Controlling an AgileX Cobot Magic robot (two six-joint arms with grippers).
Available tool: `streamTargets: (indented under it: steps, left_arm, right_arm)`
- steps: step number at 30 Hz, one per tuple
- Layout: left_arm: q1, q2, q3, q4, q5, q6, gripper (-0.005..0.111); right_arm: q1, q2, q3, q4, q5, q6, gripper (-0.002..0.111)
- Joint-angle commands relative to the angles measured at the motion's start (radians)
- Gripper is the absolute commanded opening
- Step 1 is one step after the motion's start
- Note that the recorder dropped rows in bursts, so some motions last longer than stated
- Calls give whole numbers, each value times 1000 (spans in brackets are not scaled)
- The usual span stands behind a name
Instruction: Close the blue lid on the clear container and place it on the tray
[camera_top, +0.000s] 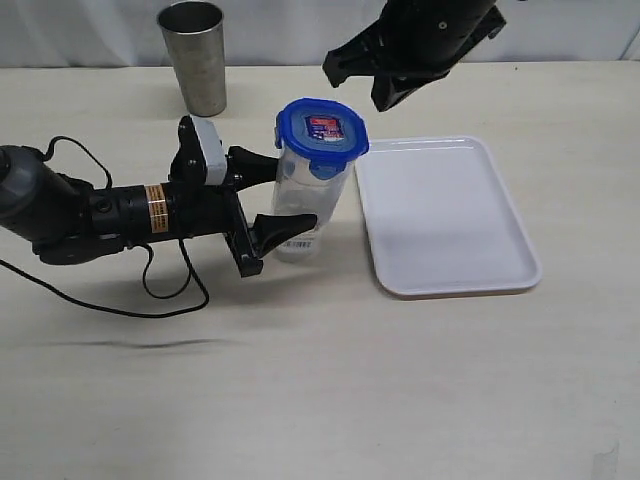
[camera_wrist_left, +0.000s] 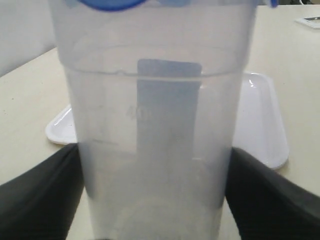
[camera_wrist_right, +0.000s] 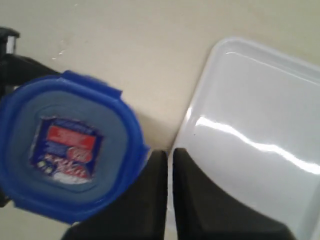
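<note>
The clear container (camera_top: 305, 200) stands upright on the table just left of the tray (camera_top: 450, 215), with the blue lid (camera_top: 322, 128) sitting on its top. My left gripper (camera_top: 290, 195) reaches in from the left and grips the container's body; in the left wrist view the black fingers (camera_wrist_left: 40, 200) press both sides of the container (camera_wrist_left: 150, 125). My right gripper (camera_top: 365, 80) hovers above and behind the lid, shut and empty. In the right wrist view its tips (camera_wrist_right: 170, 155) hang between the lid (camera_wrist_right: 65, 150) and the tray (camera_wrist_right: 260, 130).
A grey steel cup (camera_top: 195, 55) stands at the back left of the table. The left arm's black cable (camera_top: 150, 290) loops across the table in front of the arm. The white tray holds nothing.
</note>
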Motion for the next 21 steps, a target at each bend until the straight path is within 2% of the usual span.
streamTargets:
  steps: [1, 4, 9, 15, 21]
  left_arm:
    - [-7, -8, -9, -9, -52, -17, 0]
    - [-7, -8, -9, -9, -52, -17, 0]
    - [-7, -8, -9, -5, -52, -17, 0]
    - [-7, -8, -9, -2, -52, -14, 0]
    - [-7, -8, -9, 3, -52, -14, 0]
  right_arm:
    - [0, -4, 54, 234, 9, -162, 4]
    - [0, 0, 116, 324, -43, -226, 4]
    - [0, 3, 175, 335, -112, -246, 4]
    - [2, 21, 176, 346, -112, -246, 4]
    - [78, 46, 176, 323, -129, -247, 4]
